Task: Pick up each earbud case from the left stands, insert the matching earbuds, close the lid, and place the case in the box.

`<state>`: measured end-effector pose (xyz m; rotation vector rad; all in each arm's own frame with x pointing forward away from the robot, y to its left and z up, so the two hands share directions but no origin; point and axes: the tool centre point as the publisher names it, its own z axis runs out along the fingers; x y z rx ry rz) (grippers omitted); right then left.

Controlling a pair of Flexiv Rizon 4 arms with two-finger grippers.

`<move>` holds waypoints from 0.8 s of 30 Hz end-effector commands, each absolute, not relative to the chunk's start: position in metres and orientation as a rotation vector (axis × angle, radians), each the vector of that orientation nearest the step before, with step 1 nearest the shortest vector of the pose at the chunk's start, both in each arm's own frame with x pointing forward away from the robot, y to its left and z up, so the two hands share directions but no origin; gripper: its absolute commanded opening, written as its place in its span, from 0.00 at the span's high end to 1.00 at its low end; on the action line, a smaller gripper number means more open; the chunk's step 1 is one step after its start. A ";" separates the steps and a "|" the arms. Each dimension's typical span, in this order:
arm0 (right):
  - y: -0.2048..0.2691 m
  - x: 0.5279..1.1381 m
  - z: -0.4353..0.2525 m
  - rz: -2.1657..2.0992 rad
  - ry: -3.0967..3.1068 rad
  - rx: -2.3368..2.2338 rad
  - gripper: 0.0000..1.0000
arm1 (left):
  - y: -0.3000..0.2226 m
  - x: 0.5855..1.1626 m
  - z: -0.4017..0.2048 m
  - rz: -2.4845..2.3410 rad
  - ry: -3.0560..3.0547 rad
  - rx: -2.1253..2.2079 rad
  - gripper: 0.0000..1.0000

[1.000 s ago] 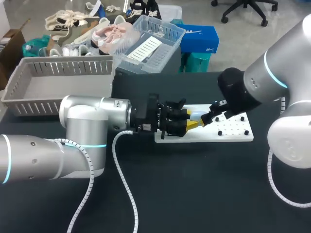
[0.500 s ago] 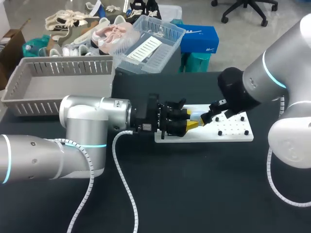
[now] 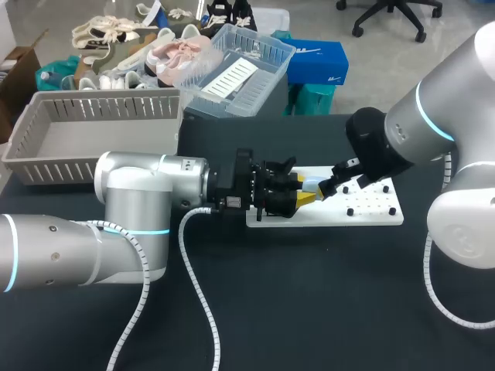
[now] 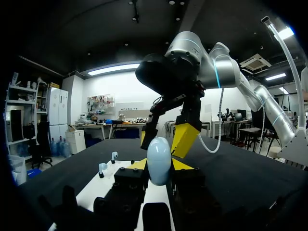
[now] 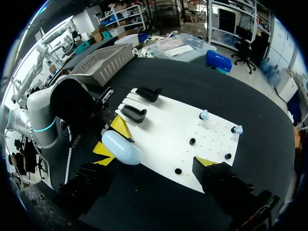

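Left wrist view: left tool (image 4: 159, 165) clamps pale blue egg-shaped earbud case (image 4: 159, 153) over 3 o'clock half of white plastic board (image 3: 375, 212); right tool (image 3: 329, 188) spread wide at case's 12 o'clock. Best hold case steady for lid opening.

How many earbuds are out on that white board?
2. One earbud stands on the white board, away from the black stands; the other earbud at its corner. More could be hidden.

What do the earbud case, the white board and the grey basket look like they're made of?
The earbud case is probably smooth pale-blue plastic: its rounded shell shows soft glossy highlights. The white board is a rigid matte sheet with drilled holes, either plastic or painted metal; I cannot tell which. The grey basket looks like moulded plastic, judging by its slotted walls and dull finish.
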<state>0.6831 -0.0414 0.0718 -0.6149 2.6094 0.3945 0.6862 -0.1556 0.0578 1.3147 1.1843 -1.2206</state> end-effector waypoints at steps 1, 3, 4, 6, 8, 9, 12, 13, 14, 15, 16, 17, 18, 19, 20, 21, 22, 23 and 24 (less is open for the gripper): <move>-0.042 0.683 0.073 0.399 2.613 -0.608 0.00 | -0.156 0.687 0.057 -1.224 1.182 1.317 1.00; -0.042 0.682 0.074 0.413 2.615 -0.606 0.00 | -0.156 0.687 0.057 -1.224 1.182 1.317 1.00; -0.042 0.682 0.075 0.416 2.615 -0.602 0.00 | -0.156 0.687 0.057 -1.224 1.182 1.317 1.00; -0.042 0.682 0.076 0.421 2.614 -0.598 0.00 | -0.156 0.687 0.057 -1.224 1.182 1.317 1.00; -0.042 0.682 0.076 0.417 2.609 -0.600 0.00 | -0.156 0.687 0.057 -1.224 1.182 1.317 1.00; -0.042 0.682 0.077 0.419 2.610 -0.598 0.00 | -0.156 0.687 0.057 -1.224 1.182 1.317 1.00; -0.042 0.683 0.077 0.414 2.610 -0.599 0.00 | -0.156 0.687 0.057 -1.224 1.182 1.317 1.00; -0.042 0.684 0.077 0.413 2.610 -0.600 0.00 | -0.156 0.687 0.057 -1.224 1.182 1.317 1.00; -0.042 0.684 0.076 0.410 2.610 -0.601 0.00 | -0.156 0.687 0.057 -1.224 1.182 1.317 1.00; -0.042 0.685 0.076 0.409 2.611 -0.600 0.00 | -0.156 0.687 0.057 -1.224 1.182 1.317 1.00; -0.041 0.685 0.076 0.408 2.611 -0.601 0.00 | -0.156 0.687 0.057 -1.224 1.182 1.317 1.00; -0.041 0.685 0.076 0.407 2.610 -0.601 0.00 | -0.156 0.687 0.057 -1.224 1.182 1.317 1.00; -0.041 0.686 0.076 0.406 2.610 -0.601 0.00 | -0.156 0.687 0.057 -1.224 1.182 1.317 1.00; -0.041 0.686 0.077 0.405 2.609 -0.602 0.00 | -0.156 0.687 0.057 -1.224 1.182 1.317 1.00; -0.041 0.687 0.078 0.403 2.608 -0.602 0.00 | -0.156 0.687 0.057 -1.224 1.182 1.317 1.00; -0.040 0.687 0.079 0.401 2.606 -0.603 0.00 | -0.156 0.687 0.057 -1.224 1.182 1.317 1.00; -0.040 0.688 0.080 0.396 2.602 -0.605 0.00 | -0.156 0.687 0.057 -1.224 1.182 1.317 1.00; -0.040 0.689 0.081 0.394 2.600 -0.606 0.00 | -0.156 0.687 0.057 -1.224 1.182 1.317 1.00; -0.041 0.689 0.082 0.390 2.598 -0.606 0.00 | -0.156 0.687 0.057 -1.224 1.182 1.317 1.00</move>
